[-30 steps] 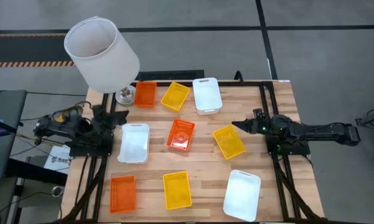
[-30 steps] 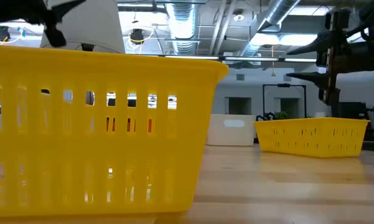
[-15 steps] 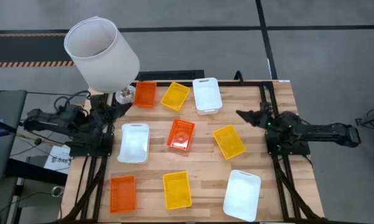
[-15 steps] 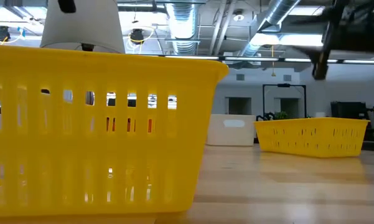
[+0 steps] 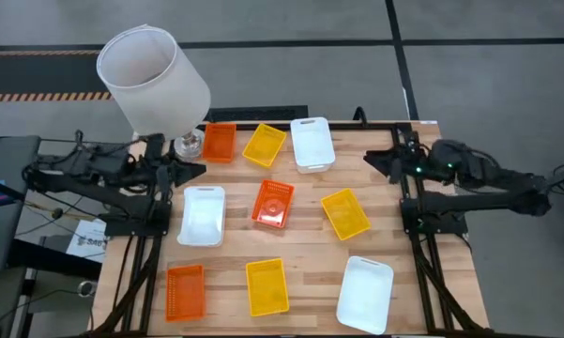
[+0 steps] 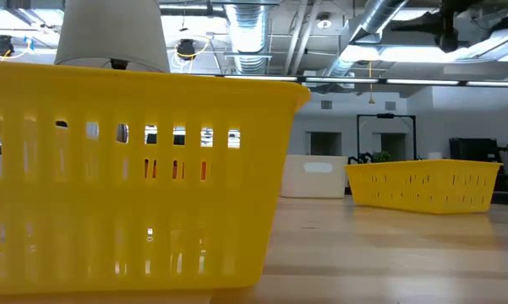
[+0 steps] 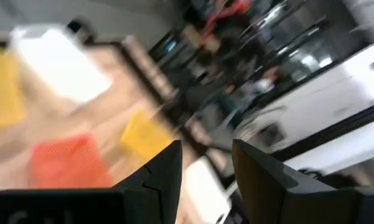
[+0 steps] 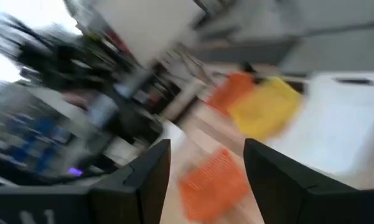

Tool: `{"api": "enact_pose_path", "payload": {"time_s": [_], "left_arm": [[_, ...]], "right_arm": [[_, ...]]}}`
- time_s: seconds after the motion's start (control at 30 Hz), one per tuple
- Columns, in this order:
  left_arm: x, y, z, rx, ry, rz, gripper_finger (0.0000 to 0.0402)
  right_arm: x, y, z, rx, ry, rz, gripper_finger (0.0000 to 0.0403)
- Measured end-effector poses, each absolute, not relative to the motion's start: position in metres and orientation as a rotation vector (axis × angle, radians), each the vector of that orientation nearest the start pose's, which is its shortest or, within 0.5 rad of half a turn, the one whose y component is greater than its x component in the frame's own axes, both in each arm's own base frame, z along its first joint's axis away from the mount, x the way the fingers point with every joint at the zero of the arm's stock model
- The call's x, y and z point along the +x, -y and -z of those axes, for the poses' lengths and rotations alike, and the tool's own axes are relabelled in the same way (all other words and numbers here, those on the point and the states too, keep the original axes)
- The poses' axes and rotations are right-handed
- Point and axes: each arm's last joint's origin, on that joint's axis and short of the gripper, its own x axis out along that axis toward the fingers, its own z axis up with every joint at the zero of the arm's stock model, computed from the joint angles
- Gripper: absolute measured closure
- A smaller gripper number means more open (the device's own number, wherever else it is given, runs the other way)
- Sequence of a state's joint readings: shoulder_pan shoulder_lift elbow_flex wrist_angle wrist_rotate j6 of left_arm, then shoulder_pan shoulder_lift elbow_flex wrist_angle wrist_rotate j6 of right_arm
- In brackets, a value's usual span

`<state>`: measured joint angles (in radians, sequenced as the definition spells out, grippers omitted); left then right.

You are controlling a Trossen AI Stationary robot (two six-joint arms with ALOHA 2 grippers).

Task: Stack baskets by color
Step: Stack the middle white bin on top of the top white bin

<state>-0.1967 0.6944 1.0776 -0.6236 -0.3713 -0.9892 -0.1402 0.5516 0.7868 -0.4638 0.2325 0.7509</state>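
We see a wooden counter (image 5: 310, 253) on a grey concrete floor, with a big white lampshade (image 5: 152, 83) at its far left corner. In the high view nine baskets lie apart from one another, none stacked: along the far edge an orange basket (image 5: 219, 143), a yellow basket (image 5: 265, 145) and a white basket (image 5: 312, 144); in the middle row a second white basket (image 5: 202, 215), a second orange basket (image 5: 273, 204) and a second yellow basket (image 5: 344, 213); along the near edge a third orange basket (image 5: 185, 291), a third yellow basket (image 5: 266, 287) and a third white basket (image 5: 365, 294). The left tool (image 5: 190, 169) sits at the counter's left edge, beside the lampshade's base and just far of the middle-row white basket, holding nothing. The right tool (image 5: 375, 160) sits near the counter's far right corner, to the right of the far white basket, also empty. In the low view one yellow basket fills the left foreground, another stands farther off to the right, and a dark arm part shows at upper right. The left wrist view is blurred; its fingers (image 7: 165, 177) stand moderately apart with nothing between them. The right wrist view, also blurred, shows its fingers (image 8: 150, 171) spread wide and empty.
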Motion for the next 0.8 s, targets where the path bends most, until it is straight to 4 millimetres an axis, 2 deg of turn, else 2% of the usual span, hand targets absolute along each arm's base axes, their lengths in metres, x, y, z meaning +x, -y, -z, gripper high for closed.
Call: {"api": "enact_pose_path", "payload": {"time_s": [0.07,0.2,0.5,0.67,0.8], "left_arm": [[0.113,0.012,-0.394,-0.936,-0.205,-0.323,0.0279],[0.112,0.012,-0.379,-1.005,-0.358,-0.423,0.0285],[0.105,0.013,-0.347,-1.028,-0.703,-0.682,0.0287],[0.105,0.012,-0.338,-1.013,-0.794,-0.833,0.0287],[0.114,0.012,-0.334,-0.958,-0.768,-0.897,0.0287]], "right_arm": [[0.116,0.023,-0.34,0.722,-0.151,0.47,0.0178],[0.132,0.025,-0.337,0.72,-0.269,0.509,0.0178],[0.175,0.034,-0.306,0.667,-0.496,0.597,0.0178],[0.195,0.04,-0.288,0.658,-0.598,0.64,0.0178],[0.205,0.043,-0.277,0.698,-0.639,0.681,0.0178]]}}
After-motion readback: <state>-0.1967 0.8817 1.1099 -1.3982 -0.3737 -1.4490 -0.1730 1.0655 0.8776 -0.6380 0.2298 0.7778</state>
